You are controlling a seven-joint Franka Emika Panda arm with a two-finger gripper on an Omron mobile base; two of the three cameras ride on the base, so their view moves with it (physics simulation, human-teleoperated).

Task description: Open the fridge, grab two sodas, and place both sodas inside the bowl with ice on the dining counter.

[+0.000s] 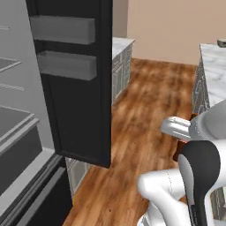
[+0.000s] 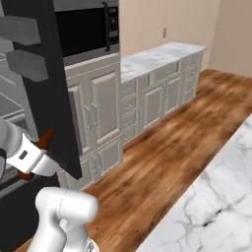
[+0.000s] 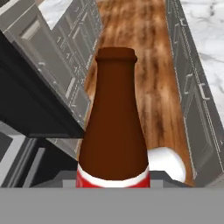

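My gripper [image 3: 113, 180] is shut on a dark brown cola bottle [image 3: 113, 127] with a red label, which stands upright between the fingers and rises up the middle of the hand view. From the base views the bottle [image 1: 178, 152] [image 2: 46, 138] peeks out on both sides of the white hand, held over the wood floor beside the fridge. The black fridge door [image 1: 79, 88] [image 2: 51, 93] stands swung open, with grey shelves [image 1: 15, 123] inside. The marble dining counter [image 1: 215, 70] [image 2: 216, 197] lies to the right. A small rounded thing [image 1: 222, 43] sits at its far end, and I cannot tell whether it is the bowl.
White-grey cabinets with a marble top [image 2: 157, 59] run along the far wall, with a black microwave [image 2: 86, 29] above them. A wide strip of wood floor [image 1: 150, 101] runs between the fridge and the island. The open door's edge is close on the hand's left.
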